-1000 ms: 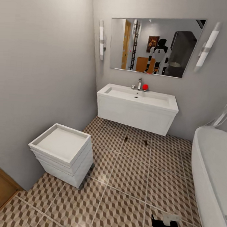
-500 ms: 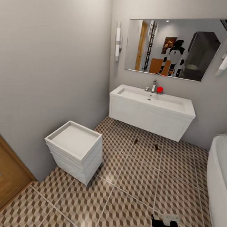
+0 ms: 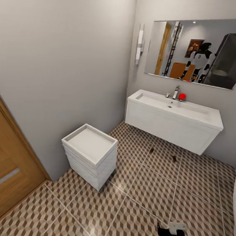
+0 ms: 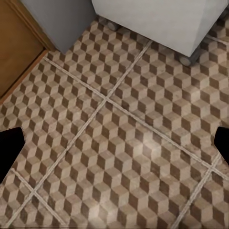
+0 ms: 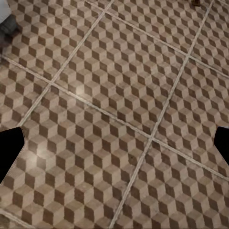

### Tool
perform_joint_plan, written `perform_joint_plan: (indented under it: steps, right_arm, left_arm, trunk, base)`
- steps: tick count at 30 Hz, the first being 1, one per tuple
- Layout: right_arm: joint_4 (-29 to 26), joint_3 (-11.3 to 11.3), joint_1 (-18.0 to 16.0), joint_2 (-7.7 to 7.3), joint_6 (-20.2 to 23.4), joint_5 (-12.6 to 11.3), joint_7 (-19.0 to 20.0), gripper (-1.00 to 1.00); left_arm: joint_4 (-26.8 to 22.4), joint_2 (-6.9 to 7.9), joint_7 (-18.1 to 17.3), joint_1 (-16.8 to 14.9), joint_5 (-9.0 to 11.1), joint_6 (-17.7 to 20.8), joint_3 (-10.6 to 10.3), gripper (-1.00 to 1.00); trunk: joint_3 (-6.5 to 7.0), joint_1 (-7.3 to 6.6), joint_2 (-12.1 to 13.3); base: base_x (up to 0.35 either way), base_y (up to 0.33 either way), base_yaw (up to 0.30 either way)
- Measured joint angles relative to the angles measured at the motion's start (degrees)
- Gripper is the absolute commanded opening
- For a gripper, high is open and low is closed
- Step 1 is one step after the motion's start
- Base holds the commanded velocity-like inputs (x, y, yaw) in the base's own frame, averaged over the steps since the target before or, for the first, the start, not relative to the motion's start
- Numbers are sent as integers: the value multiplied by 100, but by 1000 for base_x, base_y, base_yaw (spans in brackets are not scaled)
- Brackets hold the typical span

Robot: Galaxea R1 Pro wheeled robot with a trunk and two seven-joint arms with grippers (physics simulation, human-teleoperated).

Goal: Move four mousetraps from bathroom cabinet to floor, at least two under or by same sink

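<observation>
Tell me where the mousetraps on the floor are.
In the head view, two mousetraps lie on the cube-patterned floor just in front of the white sink, right of the white wheeled cabinet.

Bright, even render; soft glare on bathroom floor [image 4: 143,148] tiles.

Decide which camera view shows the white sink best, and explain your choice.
The head view. It takes in the whole sink: white basin, chrome faucet and wall-hung vanity under the mirror. The left wrist view looks down on patterned floor tiles and the right wrist view does too, so they add nothing about the sink.
</observation>
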Motion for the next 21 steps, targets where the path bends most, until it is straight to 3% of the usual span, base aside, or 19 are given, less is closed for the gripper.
perform_joint_plan:
  steps: [21]
  right_arm:
    - [0,0,-2,3,0,0,0,100]
  left_arm:
    - [0,0,0,0,0,0,-3,100]
  trunk:
    - [0,0,0]
  base:
    - [0,0,250]
